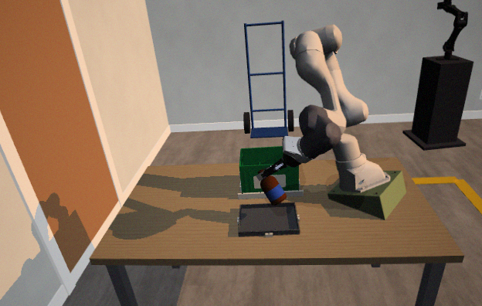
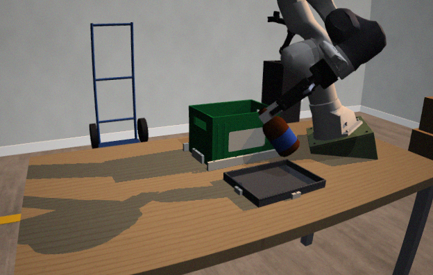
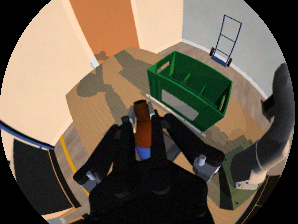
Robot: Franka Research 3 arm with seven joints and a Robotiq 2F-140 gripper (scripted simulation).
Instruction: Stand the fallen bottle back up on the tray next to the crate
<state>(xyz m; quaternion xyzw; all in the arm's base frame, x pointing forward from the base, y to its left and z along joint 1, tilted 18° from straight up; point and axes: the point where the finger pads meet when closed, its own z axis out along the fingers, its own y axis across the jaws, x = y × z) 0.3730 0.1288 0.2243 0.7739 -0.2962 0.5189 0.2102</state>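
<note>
Here the black pincer (image 2: 266,114) is clamped on the neck of the brown bottle with a blue band (image 2: 281,136), holding it tilted in the air above the dark shallow tray's (image 2: 313,179) far edge. The green open crate (image 2: 215,128) stands just behind on the wooden surface (image 2: 146,215).
</note>
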